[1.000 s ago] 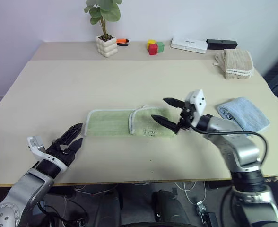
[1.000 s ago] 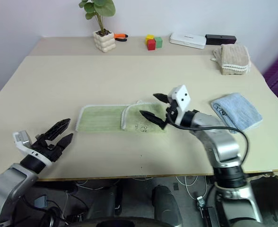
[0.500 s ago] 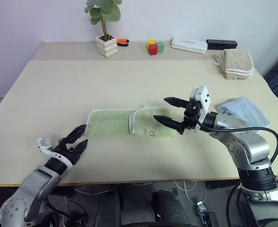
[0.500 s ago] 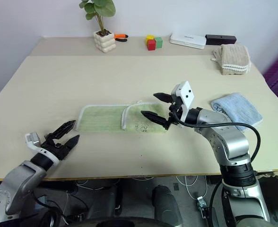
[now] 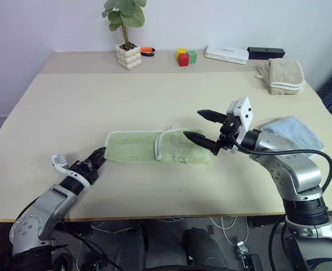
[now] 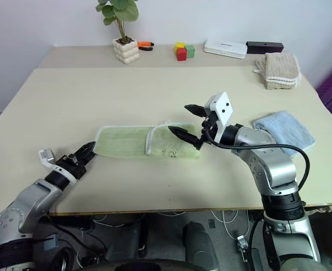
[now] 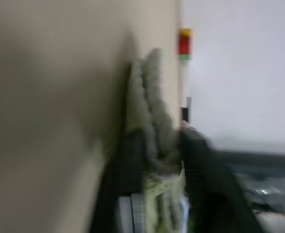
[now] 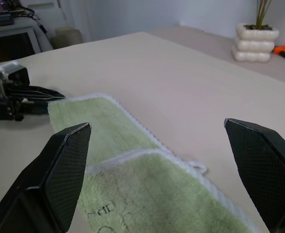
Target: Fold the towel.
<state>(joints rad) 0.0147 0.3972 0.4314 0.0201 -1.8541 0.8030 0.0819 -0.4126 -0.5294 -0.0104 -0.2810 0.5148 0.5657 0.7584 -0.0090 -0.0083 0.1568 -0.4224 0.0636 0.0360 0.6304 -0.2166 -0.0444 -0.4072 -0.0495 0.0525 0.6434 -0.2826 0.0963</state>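
Observation:
The light green towel (image 5: pixel 138 148) lies flat in the middle of the table, its right third folded over to the left with a white-edged flap (image 5: pixel 177 148) on top. My left gripper (image 5: pixel 96 157) sits low at the towel's near left corner, shut on the towel's edge; in the left wrist view the cloth (image 7: pixel 152 102) runs between the two dark fingers (image 7: pixel 200 165). My right gripper (image 5: pixel 192 124) hovers open just above the folded right part, holding nothing. The right wrist view looks across the towel (image 8: pixel 147 179) to the left gripper (image 8: pixel 59 95).
A folded light blue towel (image 5: pixel 295 131) lies at the right, close behind my right arm. Along the back stand a potted plant (image 5: pixel 127 55), coloured blocks (image 5: pixel 184 56), a white box (image 5: pixel 226 53), a black box (image 5: pixel 265 52) and a beige folded towel (image 5: pixel 282 75).
My left gripper has moved forward and down to the towel's near left corner and closed there. The right gripper has stayed open over the folded part.

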